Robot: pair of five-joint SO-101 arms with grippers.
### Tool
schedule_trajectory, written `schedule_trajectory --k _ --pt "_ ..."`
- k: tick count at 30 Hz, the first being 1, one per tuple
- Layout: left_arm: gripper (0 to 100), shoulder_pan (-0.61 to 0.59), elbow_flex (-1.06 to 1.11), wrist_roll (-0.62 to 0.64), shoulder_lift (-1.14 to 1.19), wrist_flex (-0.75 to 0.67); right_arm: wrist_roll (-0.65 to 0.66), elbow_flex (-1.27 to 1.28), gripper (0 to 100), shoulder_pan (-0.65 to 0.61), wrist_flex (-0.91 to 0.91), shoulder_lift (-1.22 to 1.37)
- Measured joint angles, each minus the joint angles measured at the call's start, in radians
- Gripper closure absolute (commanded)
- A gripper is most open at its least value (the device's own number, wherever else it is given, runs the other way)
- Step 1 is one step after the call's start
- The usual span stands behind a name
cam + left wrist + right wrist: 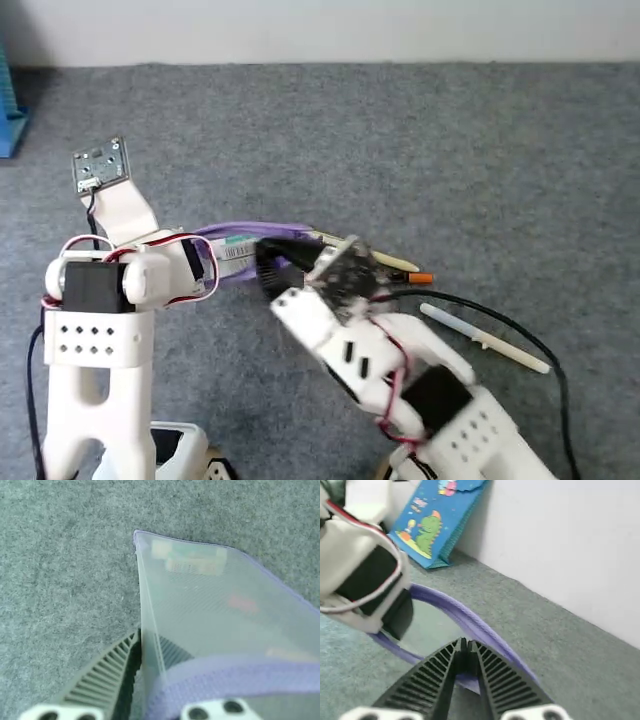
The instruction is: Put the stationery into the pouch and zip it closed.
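The left gripper (205, 262) is shown clamped on one edge of the pouch (245, 240), left of centre. The right gripper (268, 272), fingers pressed together, is placed at its purple rim. An orange-tipped pen (405, 277) and a white pen (484, 339) are seen rightward on the carpet (450, 150).

High view: you look from fixed camera above, down over table (500, 150), arm bases nearest you, wall (320, 30) at far edge. Left wrist view: very close, facing down past left hand (147, 642) onto pouch (210, 610) and table. Right wrist view: low, close behind right hand (466, 647), facing across table toward wall. All three share pouch's purple rim.
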Motion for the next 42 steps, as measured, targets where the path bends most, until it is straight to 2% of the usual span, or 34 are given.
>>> schedule_trajectory --k 5,9,14,18,24,29,31,36,42 --pt "99 0.0 0.0 0.0 0.0 0.0 0.0 0.0 99.1 0.166 0.232 -0.209" --pt "99 0.0 0.0 0.0 0.0 0.0 0.0 0.0 99.1 0.356 0.377 -0.318" --pt "99 0.0 0.0 0.0 0.0 0.0 -0.005 -0.006 99.1 0.549 0.526 -0.305" --pt "99 0.0 0.0 0.0 0.0 0.0 -0.052 -0.072 99.1 0.628 0.643 -0.204" --pt "99 0.0 0.0 0.0 0.0 0.0 -0.057 -0.169 98.7 0.695 0.789 0.077" --pt "99 0.0 0.0 0.0 0.0 0.0 0.077 -0.259 98.3 0.7 0.89 0.376" --pt "99 0.0 0.0 0.0 0.0 0.0 0.13 -0.292 95.0 0.697 0.905 0.479" --pt "99 0.0 0.0 0.0 0.0 0.0 0.244 -0.356 78.3 0.703 0.91 0.666" --pt "99 0.0 0.0 0.0 0.0 0.0 0.359 -0.374 77.8 0.701 0.872 0.796"
